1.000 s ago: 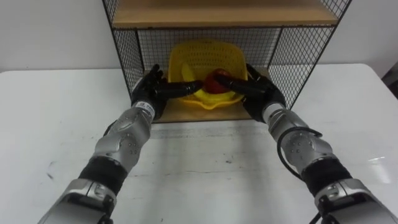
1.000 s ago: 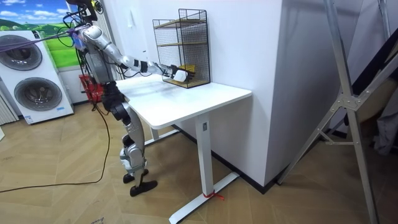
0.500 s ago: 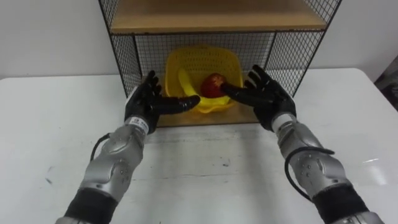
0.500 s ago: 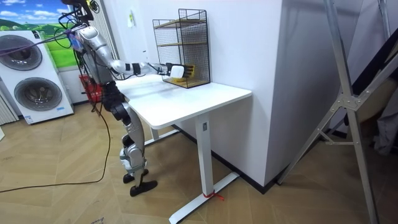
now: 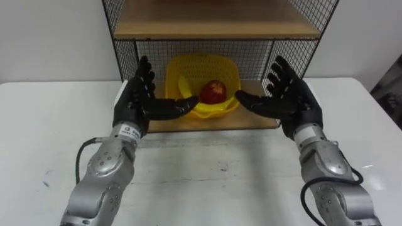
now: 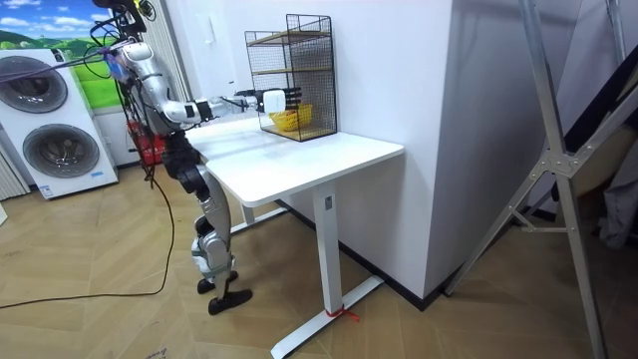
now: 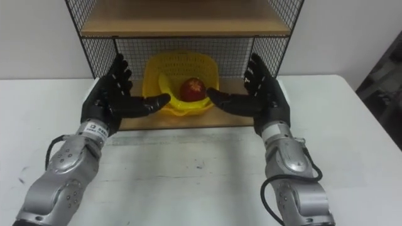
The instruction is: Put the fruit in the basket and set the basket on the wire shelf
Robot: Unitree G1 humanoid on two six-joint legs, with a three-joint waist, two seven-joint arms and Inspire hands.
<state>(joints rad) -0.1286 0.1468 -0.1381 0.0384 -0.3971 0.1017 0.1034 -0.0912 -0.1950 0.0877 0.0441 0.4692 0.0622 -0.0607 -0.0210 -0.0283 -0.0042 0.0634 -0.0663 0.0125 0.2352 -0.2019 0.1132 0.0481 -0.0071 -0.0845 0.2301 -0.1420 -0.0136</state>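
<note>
Worktop: A white worktop [image 5: 207, 182] runs under the robot's two forearms, which enter from the lower corners of the eye views.
Left hand: The left hand [image 5: 139, 103] stands upright at the left front of the shelf. Its palm is turned inward and its fingers [image 5: 143, 70] are straight and spread, grasping nothing. Its thumb reaches across the basket's near rim; whether it touches cannot be told.
Right hand: The right hand [image 5: 294, 103] mirrors it at the right front, palm inward, fingers released and fanned, holding nothing. Its thumb points at the basket's right side.
Lower board: The shelf's bottom wooden board [image 5: 213, 122] lies just beyond the wrists and carries the basket.
Basket: A yellow perforated basket [image 5: 207, 69] sits on that board between the two hands, clear of both palms.
Fruit: A red apple [image 5: 213, 91] lies inside the basket, right of centre, with a yellow banana [image 5: 182, 85] beside it on the left.
Wire shelf: The black wire shelf [image 5: 127, 53] stands on the worktop, with mesh at its sides and back. An upper wooden board [image 5: 213, 24] roofs the basket's compartment.
Wall: A white wall rises behind the shelf.
Room: The robot stands on a wooden floor at the worktop's end on the room view's left, both arms held out level toward the shelf. A washing machine [image 6: 55, 130] stands behind it, and a metal frame [image 6: 553, 150] stands on the room view's right.
</note>
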